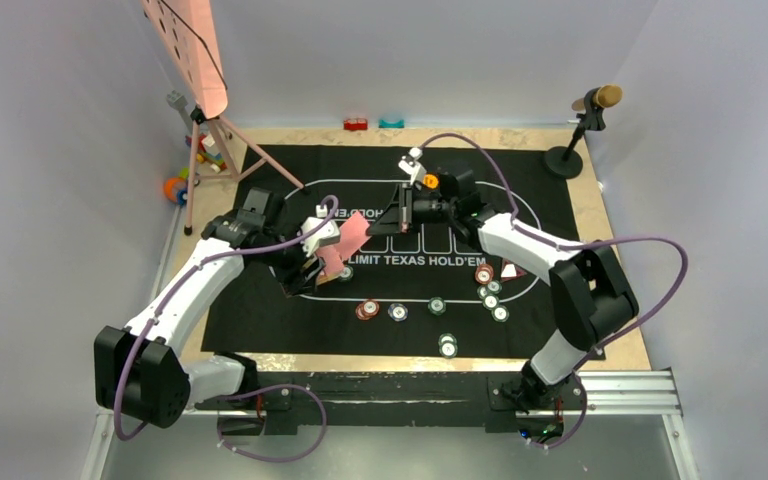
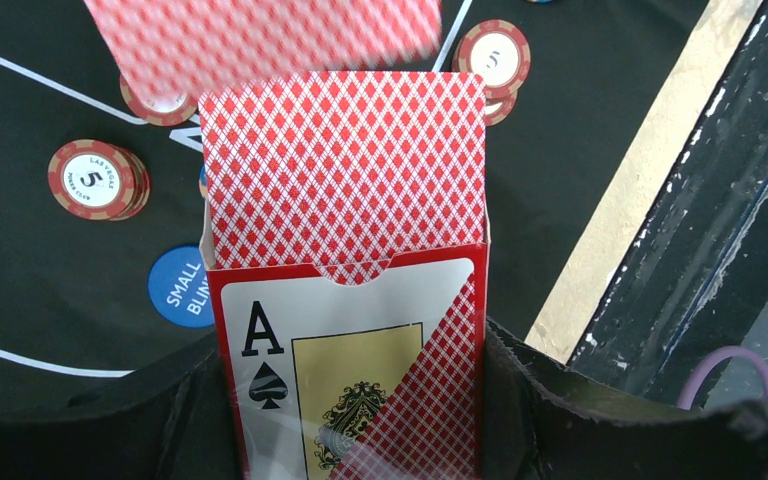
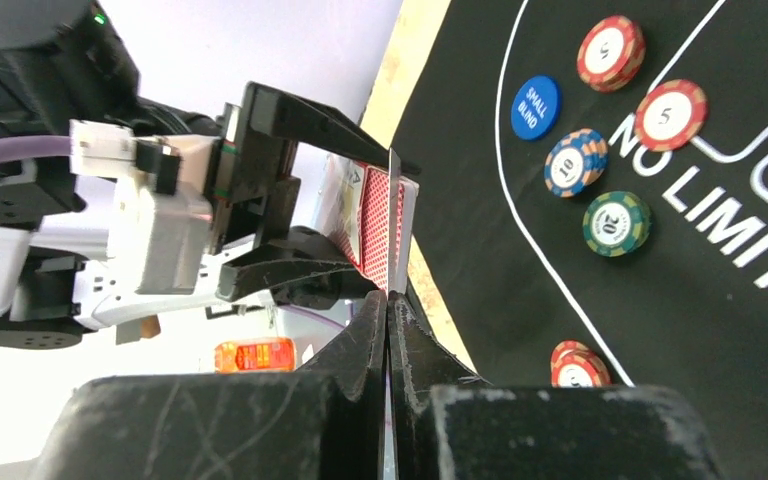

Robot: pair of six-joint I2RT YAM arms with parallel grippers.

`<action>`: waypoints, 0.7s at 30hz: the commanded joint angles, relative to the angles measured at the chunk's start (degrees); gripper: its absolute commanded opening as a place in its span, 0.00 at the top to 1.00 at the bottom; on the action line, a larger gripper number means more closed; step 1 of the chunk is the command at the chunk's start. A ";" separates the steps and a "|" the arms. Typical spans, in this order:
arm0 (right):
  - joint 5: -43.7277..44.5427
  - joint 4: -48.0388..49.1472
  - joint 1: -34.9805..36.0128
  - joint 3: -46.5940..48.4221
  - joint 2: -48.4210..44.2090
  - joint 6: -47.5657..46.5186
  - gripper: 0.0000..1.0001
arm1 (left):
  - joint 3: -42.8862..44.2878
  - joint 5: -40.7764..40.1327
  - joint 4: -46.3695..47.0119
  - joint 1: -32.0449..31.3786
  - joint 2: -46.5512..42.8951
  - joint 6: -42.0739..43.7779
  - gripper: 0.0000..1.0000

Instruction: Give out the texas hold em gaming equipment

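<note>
My left gripper (image 1: 312, 262) is shut on an open card box (image 2: 350, 370) with an ace of spades on its front. Pinkish-red-backed cards (image 2: 345, 165) stick up out of it. My right gripper (image 3: 388, 310) is shut on a single card (image 3: 394, 225), seen edge-on in the right wrist view and as a pink card (image 1: 353, 232) from above, just beyond the box's mouth. Red chips (image 2: 93, 178), a blue-grey chip (image 3: 575, 162), a green chip (image 3: 616, 222) and a blue "small blind" button (image 2: 180, 287) lie on the mat below.
More chips (image 1: 398, 312) lie in small stacks across the near half of the black mat (image 1: 260, 310). A pink-topped tripod stand (image 1: 210, 130) and toy blocks (image 1: 205, 155) are at the far left. A microphone stand (image 1: 567, 155) is at the far right.
</note>
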 commanded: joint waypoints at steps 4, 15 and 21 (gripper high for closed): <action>-2.03 1.56 -5.98 -0.03 -3.11 -0.25 1.00 | 0.55 -1.20 1.11 0.34 -1.37 2.01 0.57; 1.92 4.08 -0.55 9.58 13.85 -0.02 1.00 | 5.12 2.77 -4.48 1.09 -3.61 -0.61 0.60; 4.43 1.04 6.33 21.25 25.49 -0.16 1.00 | 7.87 2.98 -7.00 1.09 -3.78 -1.56 0.62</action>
